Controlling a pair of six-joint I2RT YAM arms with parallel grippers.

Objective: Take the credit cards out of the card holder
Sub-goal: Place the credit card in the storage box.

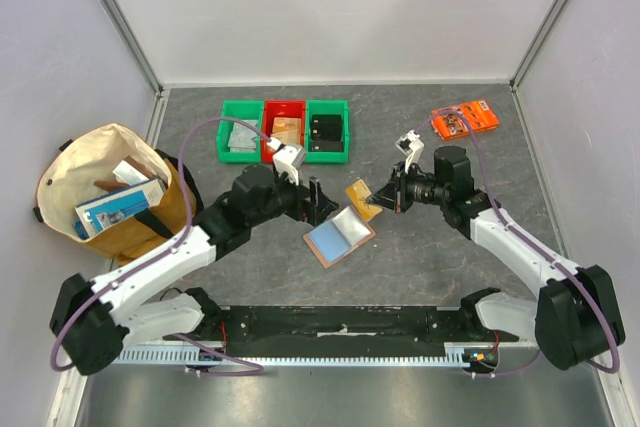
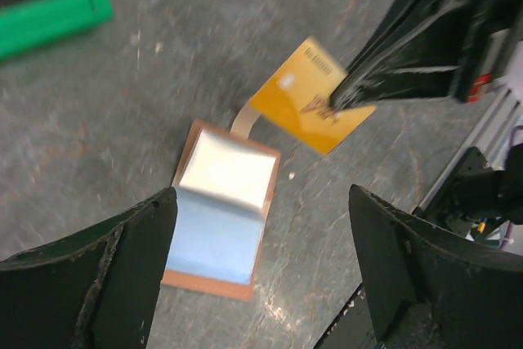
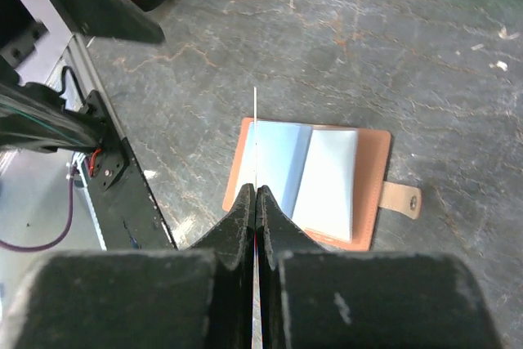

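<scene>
The card holder [image 1: 339, 237] lies open on the grey table, brown leather rim with light blue and whitish panels [image 2: 222, 214], its tab [image 3: 400, 199] pointing away. My left gripper [image 1: 318, 202] hovers over it, open, with nothing between its fingers [image 2: 261, 195]. Just right of it, my right gripper [image 1: 385, 197] is shut on a golden-tan credit card [image 1: 363, 197], held above the table beside the holder [image 2: 310, 96]. In the right wrist view the card [image 3: 255, 136] shows edge-on between the shut fingertips [image 3: 257, 191], with the card holder [image 3: 327, 177] below.
Green and red bins [image 1: 285, 130] at the back hold grey, tan and black cards. An orange printed packet [image 1: 464, 118] lies at the back right. A cream bag [image 1: 110, 192] of items stands at the left. A green bin corner [image 2: 49, 2] is near my left gripper.
</scene>
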